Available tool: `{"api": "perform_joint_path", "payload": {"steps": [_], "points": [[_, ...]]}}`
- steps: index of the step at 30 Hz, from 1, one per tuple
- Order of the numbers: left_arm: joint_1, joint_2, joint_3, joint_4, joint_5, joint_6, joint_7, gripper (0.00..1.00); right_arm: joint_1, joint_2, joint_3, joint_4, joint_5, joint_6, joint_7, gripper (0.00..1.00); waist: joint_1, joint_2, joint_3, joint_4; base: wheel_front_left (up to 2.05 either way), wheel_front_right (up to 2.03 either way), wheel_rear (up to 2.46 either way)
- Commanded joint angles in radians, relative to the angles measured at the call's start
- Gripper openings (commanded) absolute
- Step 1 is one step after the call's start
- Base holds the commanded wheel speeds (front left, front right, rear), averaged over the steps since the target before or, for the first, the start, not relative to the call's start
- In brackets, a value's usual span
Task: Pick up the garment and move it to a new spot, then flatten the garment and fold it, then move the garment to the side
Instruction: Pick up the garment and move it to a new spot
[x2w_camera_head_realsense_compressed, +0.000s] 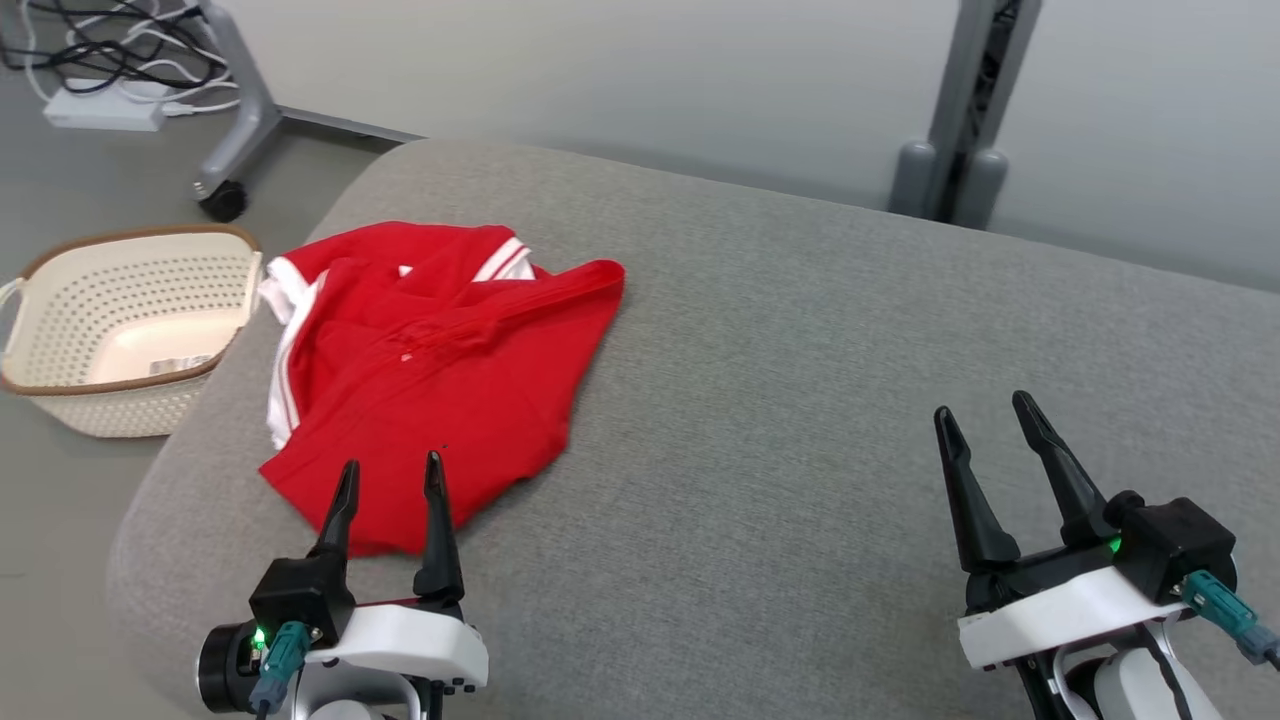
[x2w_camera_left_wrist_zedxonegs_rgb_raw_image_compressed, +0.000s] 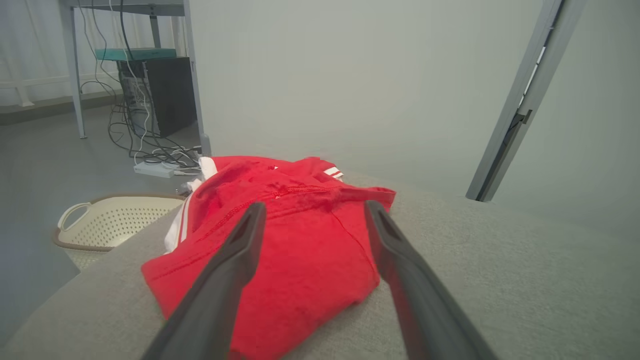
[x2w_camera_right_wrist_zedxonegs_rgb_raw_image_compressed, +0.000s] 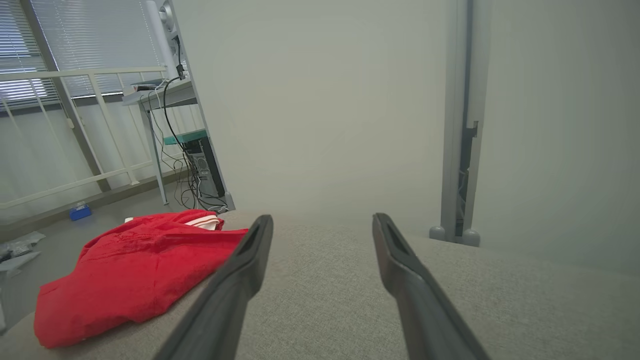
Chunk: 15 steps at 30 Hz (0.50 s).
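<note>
jaws on both of your grippers stood wide apart and held nothing. your left gripper (x2w_camera_head_realsense_compressed: 390, 460) sat at the lower left of the head view, its two dark fingers pointing up the frame with their tips over the near hem of the red garment (x2w_camera_head_realsense_compressed: 440, 400). you could not tell from that view whether they touched the cloth. your right gripper (x2w_camera_head_realsense_compressed: 980, 404) sat at the lower right, over the bare grey cushion (x2w_camera_head_realsense_compressed: 800, 400) and well apart from the garment.

the garment lay left of centre in the head view, crumpled and partly folded over itself, on the left end of the cushion. white stripes showed along its left edge and near the top of the heap. just past the cushion's left edge, at the far left of the frame, a cream perforated basket (x2w_camera_head_realsense_compressed: 100, 410) with a brown rim stood on the floor.

in the left wrist view your left gripper's fingers (x2w_camera_left_wrist_zedxonegs_rgb_raw_image_compressed: 235, 270) framed the garment (x2w_camera_left_wrist_zedxonegs_rgb_raw_image_compressed: 300, 250) in the middle of the frame, with the basket (x2w_camera_left_wrist_zedxonegs_rgb_raw_image_compressed: 110, 220) at the left. in the right wrist view the garment (x2w_camera_right_wrist_zedxonegs_rgb_raw_image_compressed: 135, 275) lay at the lower left, to the left of your right gripper (x2w_camera_right_wrist_zedxonegs_rgb_raw_image_compressed: 322, 216), whose fingers stood over bare cushion.
</note>
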Motion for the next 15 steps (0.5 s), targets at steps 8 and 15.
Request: {"api": "perform_joint_path", "payload": {"steps": [8, 15], "points": [[0.035, 0.004, 0.031, -0.001, 0.006, -0.019, 0.0, 1.0, 0.02, 0.012, 0.032, 0.0, 0.018, 0.002, -0.001, 1.0, 0.0, 0.0, -0.048, 0.119, 0.0, 0.0, 0.0], [0.047, 0.004, 0.054, -0.026, 0.002, -0.011, 0.0, 1.0, -0.011, 0.006, 0.065, 0.018, 0.025, 0.002, -0.001, 1.0, 0.0, 0.0, -0.04, 0.128, 0.0, 0.0, 0.0]]}}
